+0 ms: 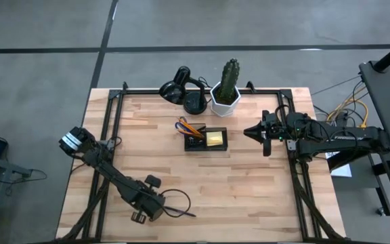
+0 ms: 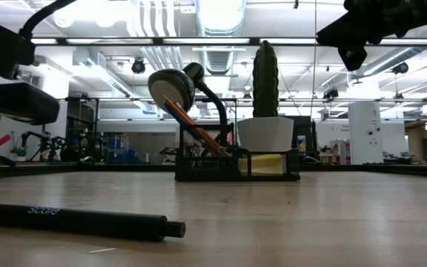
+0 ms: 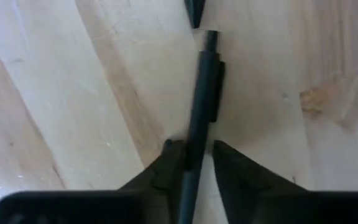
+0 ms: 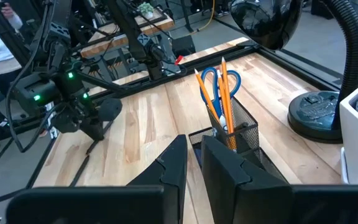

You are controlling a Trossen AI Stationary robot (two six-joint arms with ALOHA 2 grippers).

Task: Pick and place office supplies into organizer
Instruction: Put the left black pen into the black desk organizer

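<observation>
A thin dark pen [image 3: 202, 93] lies flat on the wooden table near its front left; it also shows as the dark pen [image 2: 73, 220] in the low view. My left gripper [image 3: 194, 158] points down over it, closing around it. The black organizer [image 1: 206, 139] stands mid-table. It holds a yellow sticky pad [image 1: 214, 138], orange pencils [image 4: 226, 93] and blue-handled scissors [image 4: 213, 78]. My right gripper [image 4: 194, 158] hovers shut to the right of the organizer, above the table, holding nothing. My left gripper is closing on the pen's barrel [image 3: 191, 140], one finger on either side, back from the clip end. The fingers come from above, pointing down, and lie across the pen. The pen lies flat on the table.
A black desk lamp [image 1: 181, 88] and a white pot with a cactus [image 1: 226, 98] stand at the far edge behind the organizer. A black frame [image 1: 114, 102] runs along the table's edges. Bare wood lies between the pen and the organizer.
</observation>
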